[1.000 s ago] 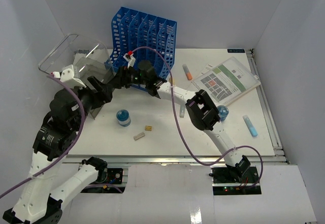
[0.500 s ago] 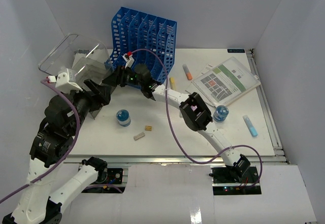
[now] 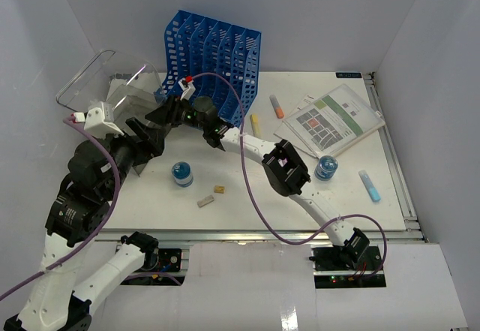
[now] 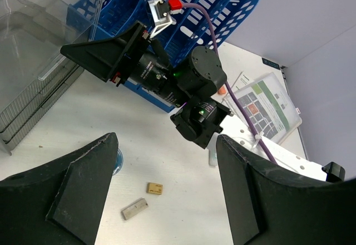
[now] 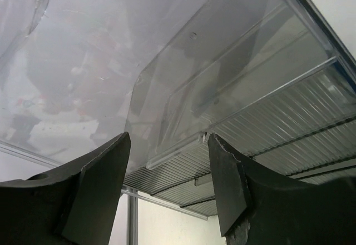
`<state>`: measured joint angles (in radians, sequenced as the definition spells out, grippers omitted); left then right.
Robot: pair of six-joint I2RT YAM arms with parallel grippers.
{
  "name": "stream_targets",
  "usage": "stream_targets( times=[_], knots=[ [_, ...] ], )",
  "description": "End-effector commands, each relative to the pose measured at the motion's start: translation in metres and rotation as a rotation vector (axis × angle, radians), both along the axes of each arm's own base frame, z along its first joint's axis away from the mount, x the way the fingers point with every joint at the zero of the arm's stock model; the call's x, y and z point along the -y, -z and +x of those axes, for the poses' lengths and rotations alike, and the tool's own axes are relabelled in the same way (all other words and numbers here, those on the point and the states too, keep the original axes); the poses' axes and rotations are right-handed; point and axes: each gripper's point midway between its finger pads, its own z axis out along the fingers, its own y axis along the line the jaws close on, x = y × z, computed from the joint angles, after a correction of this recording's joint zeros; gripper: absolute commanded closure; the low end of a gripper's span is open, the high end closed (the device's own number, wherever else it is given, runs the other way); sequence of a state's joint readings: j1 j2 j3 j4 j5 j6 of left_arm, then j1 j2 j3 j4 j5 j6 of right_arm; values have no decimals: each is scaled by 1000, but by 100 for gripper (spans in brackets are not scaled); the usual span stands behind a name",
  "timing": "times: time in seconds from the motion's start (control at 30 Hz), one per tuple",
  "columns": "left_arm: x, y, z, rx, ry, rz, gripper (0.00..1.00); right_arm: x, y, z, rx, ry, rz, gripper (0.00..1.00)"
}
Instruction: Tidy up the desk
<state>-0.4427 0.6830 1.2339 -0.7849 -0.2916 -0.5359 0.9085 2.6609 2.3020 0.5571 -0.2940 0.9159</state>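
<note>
Straddling clear lid w/ R gripper, jaws apart, unpinched; L gripper released; lid prob stiff, slippery, light: grab front lip

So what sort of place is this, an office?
Likely a robot test booth staged as an office desk: plain white walls box in the flat white tabletop, which holds a blue plastic slotted file rack and a printed paper sheet.

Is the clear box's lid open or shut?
Open: the lid tilts up and back from the clear box.
</note>
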Motion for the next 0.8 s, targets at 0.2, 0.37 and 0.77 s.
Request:
stream_targets(
  times=[0.2,0.37,0.77],
  knots=[
    [4,-1,-3,2,26,-9,18,-5,-17,-3,23,20,31,37],
    [4,5,-2,-10,24,-9,18,-9,-11,-4,18,22,32,48],
    [8,15,-6,-29,37,-48,18,-8,-35,7,42,74,86,71]
  ],
)
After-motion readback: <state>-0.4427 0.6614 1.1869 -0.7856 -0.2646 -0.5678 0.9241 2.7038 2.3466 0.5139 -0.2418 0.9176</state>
